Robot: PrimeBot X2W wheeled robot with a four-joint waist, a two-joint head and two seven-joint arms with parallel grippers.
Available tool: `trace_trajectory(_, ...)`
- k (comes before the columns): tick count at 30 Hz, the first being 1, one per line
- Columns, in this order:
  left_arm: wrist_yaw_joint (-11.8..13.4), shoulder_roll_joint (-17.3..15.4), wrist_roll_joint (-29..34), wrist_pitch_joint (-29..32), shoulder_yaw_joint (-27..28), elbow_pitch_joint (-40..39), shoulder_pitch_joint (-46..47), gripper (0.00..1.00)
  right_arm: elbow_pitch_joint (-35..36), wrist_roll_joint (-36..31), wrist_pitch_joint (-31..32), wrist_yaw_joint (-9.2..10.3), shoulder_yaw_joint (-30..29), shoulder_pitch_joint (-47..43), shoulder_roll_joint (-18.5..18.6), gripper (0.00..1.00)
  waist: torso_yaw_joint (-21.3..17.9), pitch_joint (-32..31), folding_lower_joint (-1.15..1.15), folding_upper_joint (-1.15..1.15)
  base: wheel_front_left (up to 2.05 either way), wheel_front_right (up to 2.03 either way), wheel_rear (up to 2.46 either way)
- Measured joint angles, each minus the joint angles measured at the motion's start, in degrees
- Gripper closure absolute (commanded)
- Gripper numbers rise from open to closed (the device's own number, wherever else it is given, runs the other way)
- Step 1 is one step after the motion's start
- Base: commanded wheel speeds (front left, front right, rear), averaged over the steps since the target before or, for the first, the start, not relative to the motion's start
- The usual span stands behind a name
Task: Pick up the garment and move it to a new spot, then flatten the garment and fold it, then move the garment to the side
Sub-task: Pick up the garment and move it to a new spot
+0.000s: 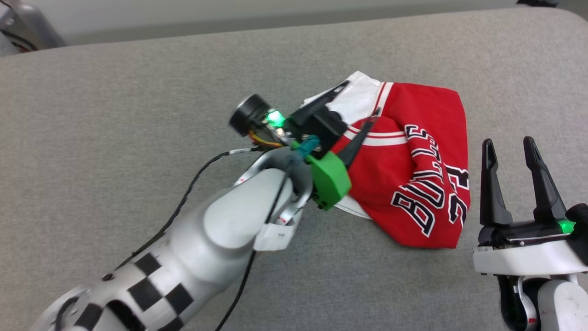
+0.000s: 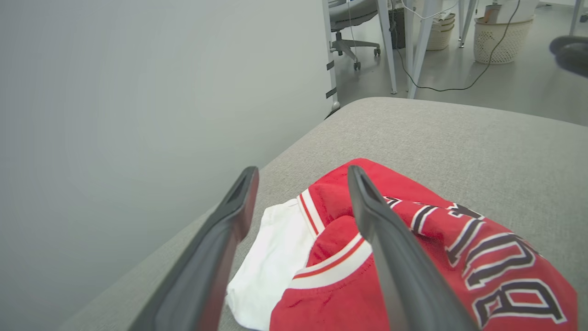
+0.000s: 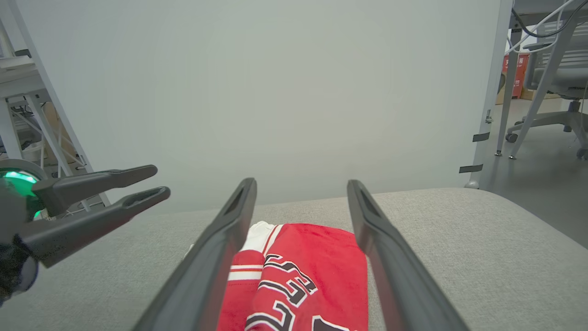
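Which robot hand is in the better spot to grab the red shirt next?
Probably the left hand: it hangs open right over the jersey, above its white sleeve and striped trim. The right hand, also open, sits beside the jersey, off its edge.

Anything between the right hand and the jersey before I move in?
Nothing: in the head view just a bare strip of grey cushion separates the right hand from the jersey.

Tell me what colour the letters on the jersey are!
Black with white outlines, on the red jersey; the head view shows the lettering best.
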State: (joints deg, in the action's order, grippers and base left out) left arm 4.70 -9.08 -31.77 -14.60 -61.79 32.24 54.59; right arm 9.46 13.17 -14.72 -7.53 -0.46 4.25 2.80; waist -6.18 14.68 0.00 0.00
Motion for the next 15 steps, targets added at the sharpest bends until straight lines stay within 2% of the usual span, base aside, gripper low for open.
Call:
trace_trajectory(7, 8.3, -6.3, 4.5, -0.1, 11.9, -12.8, -10.7, 0.00, -0.3, -0.9, 0.0, 0.00, -0.2, -2.4, 0.0, 0.00, 3.0, -3.6, 0.00, 0.00, 0.00, 0.00, 0.00)
trace_trajectory(10, 10.5, -8.3, 6.0, -0.1, 17.3, -17.2, -17.5, 0.00, -0.5, -1.1, 0.0, 0.00, -0.5, -3.4, 0.0, 0.00, 4.1, -5.1, 0.00, 0.00, 0.00, 0.00, 0.00)
trace_trajectory(15, 12.4, -10.8, 9.1, -0.1, 25.4, -22.0, -27.2, 0.00, -0.8, -1.6, 0.0, 0.00, -0.7, -4.4, 0.0, 0.00, 5.8, -7.2, 0.00, 0.00, 0.00, 0.00, 0.00)
